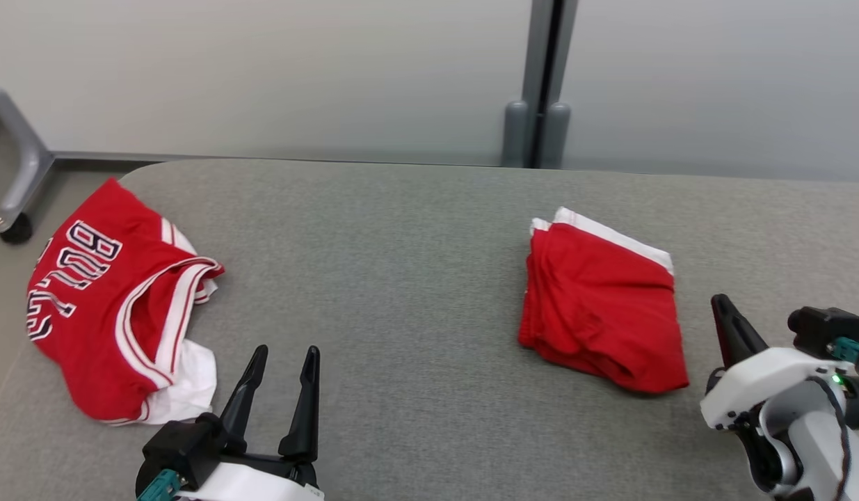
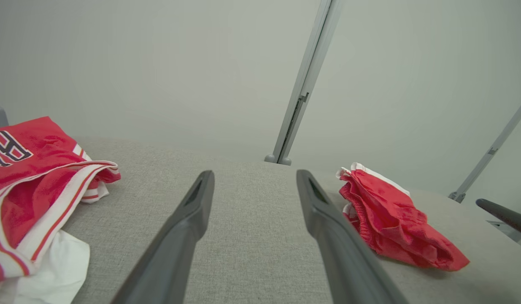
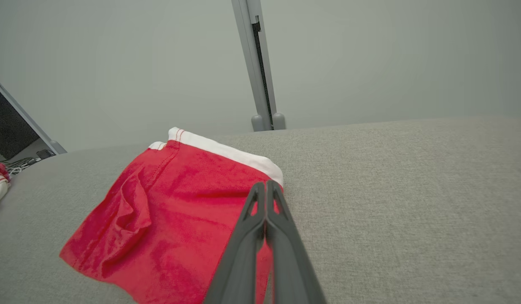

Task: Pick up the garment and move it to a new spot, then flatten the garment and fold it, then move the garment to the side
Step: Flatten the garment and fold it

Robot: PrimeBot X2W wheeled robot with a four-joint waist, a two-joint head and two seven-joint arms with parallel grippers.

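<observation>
Folded red garment (image 1: pixel 603 306) laid right of centre on the grey surface (image 1: pixel 401 278).
The right claw (image 3: pixel 265 186) is pressed together, empty, just beside the garment; the left claw (image 1: pixel 286 358) is spread, near a jersey (image 1: pixel 102 306) at the left.

Left of the folded shorts (image 1: pixel 599 306) you have bare table (image 1: pixel 401 278) as far as the jersey (image 1: pixel 116 299); behind them, a post (image 1: pixel 540 83) stands.

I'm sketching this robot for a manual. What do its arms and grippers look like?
Both the left gripper and the right gripper have long, tapering, matte black jaws on black mounts. The arm shells are white. Each wrist carries a teal connector; the right arm also shows a black cable and a small green light.
</observation>
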